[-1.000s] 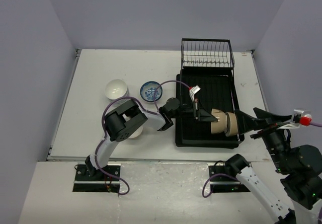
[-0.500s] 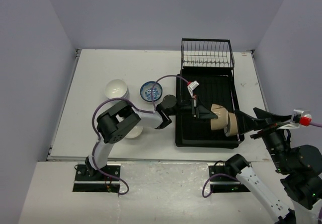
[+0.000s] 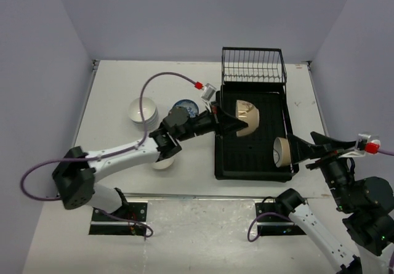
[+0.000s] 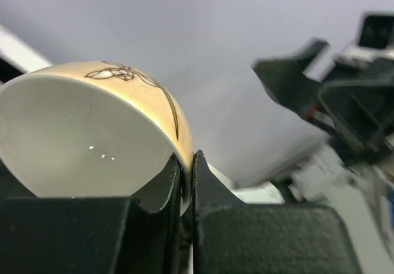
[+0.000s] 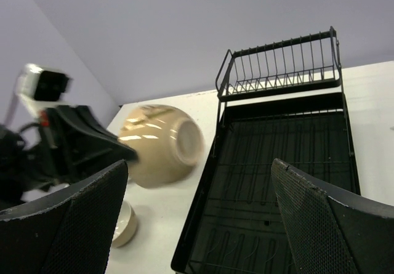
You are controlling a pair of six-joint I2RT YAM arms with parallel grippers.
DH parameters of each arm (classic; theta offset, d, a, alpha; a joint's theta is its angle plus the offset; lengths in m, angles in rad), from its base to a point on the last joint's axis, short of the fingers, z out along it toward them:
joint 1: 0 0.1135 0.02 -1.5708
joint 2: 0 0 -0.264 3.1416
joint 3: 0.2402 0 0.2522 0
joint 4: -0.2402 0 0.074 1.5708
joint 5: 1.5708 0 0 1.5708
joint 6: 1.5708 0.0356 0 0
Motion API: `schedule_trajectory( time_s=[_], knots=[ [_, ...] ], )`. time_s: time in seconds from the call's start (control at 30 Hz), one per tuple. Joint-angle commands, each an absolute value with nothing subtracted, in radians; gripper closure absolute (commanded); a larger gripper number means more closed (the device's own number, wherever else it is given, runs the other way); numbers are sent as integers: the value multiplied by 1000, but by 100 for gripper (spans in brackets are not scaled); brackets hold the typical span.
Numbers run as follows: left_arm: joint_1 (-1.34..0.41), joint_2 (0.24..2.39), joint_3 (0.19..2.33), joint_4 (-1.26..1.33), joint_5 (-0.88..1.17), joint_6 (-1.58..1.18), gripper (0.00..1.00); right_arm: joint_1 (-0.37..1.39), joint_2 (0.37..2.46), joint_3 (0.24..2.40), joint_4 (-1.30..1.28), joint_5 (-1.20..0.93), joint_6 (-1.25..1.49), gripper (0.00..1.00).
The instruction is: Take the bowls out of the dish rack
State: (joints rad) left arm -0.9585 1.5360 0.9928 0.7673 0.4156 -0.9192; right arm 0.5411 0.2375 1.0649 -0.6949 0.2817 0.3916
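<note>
My left gripper (image 3: 236, 125) is shut on the rim of a tan bowl (image 3: 248, 116) with a dark line drawing (image 4: 132, 83), holding it tilted in the air over the far left part of the black dish rack (image 3: 271, 104). The jaws pinch the rim (image 4: 188, 158). The right wrist view shows this bowl (image 5: 161, 143) bottom-first. A second tan bowl (image 3: 281, 151) lies on its side in the rack's near right corner. My right gripper (image 3: 300, 141) is open and empty just right of it, with the rack floor (image 5: 277, 181) between its fingers.
On the table left of the rack stand a white bowl (image 3: 143, 109), a blue-and-white bowl (image 3: 183, 108) partly behind my left arm, and a pale bowl (image 3: 162, 162), also in the right wrist view (image 5: 124, 223). The wire basket (image 3: 253, 66) stands at the rack's far end.
My left gripper has lifted the tan bowl away from the other tan bowl and carried it up and toward the far left of the rack. The right arm has not moved.
</note>
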Motion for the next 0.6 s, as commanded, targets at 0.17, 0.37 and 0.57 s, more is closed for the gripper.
schedule_trajectory(
  time_s=[0.17, 0.37, 0.57],
  knots=[
    [-940, 1132, 1107, -400, -449, -575, 100, 540, 304, 1066, -704, 376, 360, 1],
    [-890, 1083, 1109, -853, -637, -606, 100, 540, 342, 1063, -680, 338, 362, 1],
    [-841, 1138, 1065, -912, -497, -555, 100, 541, 353, 1045, -667, 288, 361, 1]
  ],
)
